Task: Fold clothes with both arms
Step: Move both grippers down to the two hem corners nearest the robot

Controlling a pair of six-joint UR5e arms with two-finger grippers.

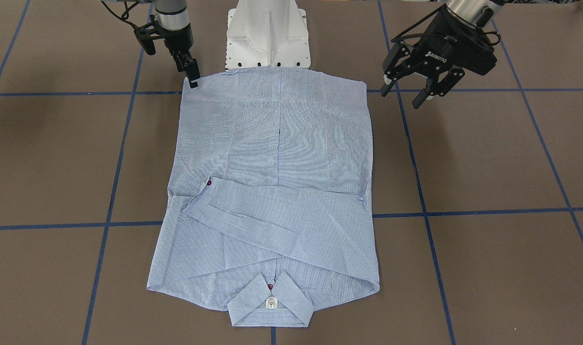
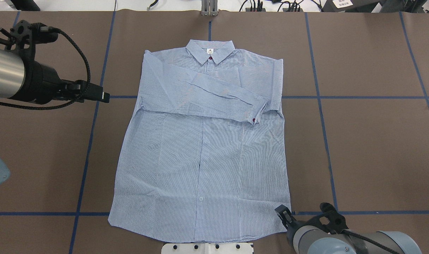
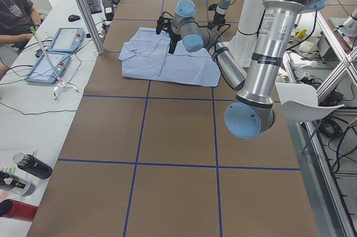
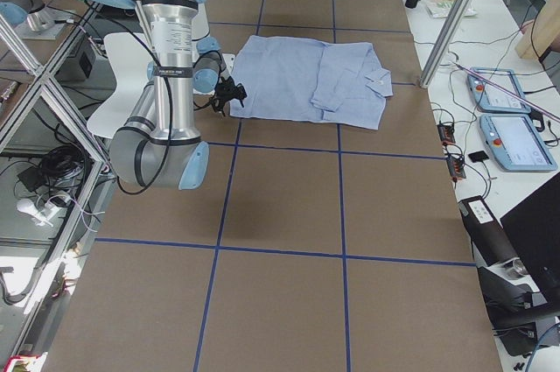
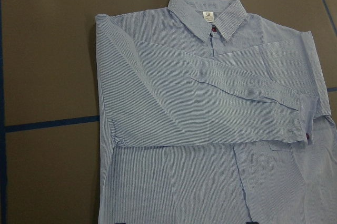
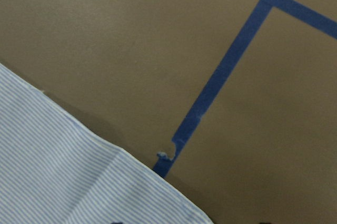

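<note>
The light blue striped shirt (image 1: 277, 158) lies flat and face up on the brown table, with both sleeves folded across the chest and the collar (image 2: 210, 51) on the far side from the robot. It also shows in the overhead view (image 2: 204, 158) and the left wrist view (image 5: 210, 129). My left gripper (image 1: 401, 97) is open and empty. It hovers over bare table beside the shirt's side edge (image 2: 101, 96). My right gripper (image 1: 192, 76) is low at the hem corner near the base (image 2: 283, 213). The right wrist view shows that corner (image 6: 63, 171) with the fingertips apart and nothing held.
The white pedestal base (image 1: 267, 33) stands just behind the hem. Blue tape lines (image 2: 341, 97) cross the table. A side bench with tablets (image 3: 56, 53) and bottles (image 3: 30, 165) runs along the operators' side, where a person (image 3: 14, 8) sits.
</note>
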